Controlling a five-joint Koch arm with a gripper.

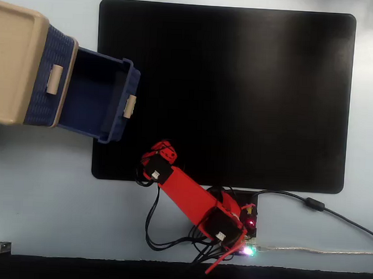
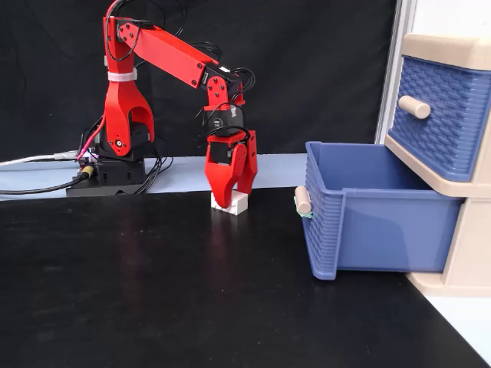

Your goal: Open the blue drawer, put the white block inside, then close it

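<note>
In a fixed view from the side, the blue drawer stands pulled out of the beige cabinet, its cavity showing nothing and its beige handle facing left. The tiny white block rests on the black mat to the drawer's left. My red gripper points straight down over it, fingers closed on its sides. In a fixed view from above, the gripper covers the block, just below the open blue drawer.
The cabinet's upper blue drawer is closed above the open one. A black mat covers most of the table. The arm's base and cables sit at the mat's edge.
</note>
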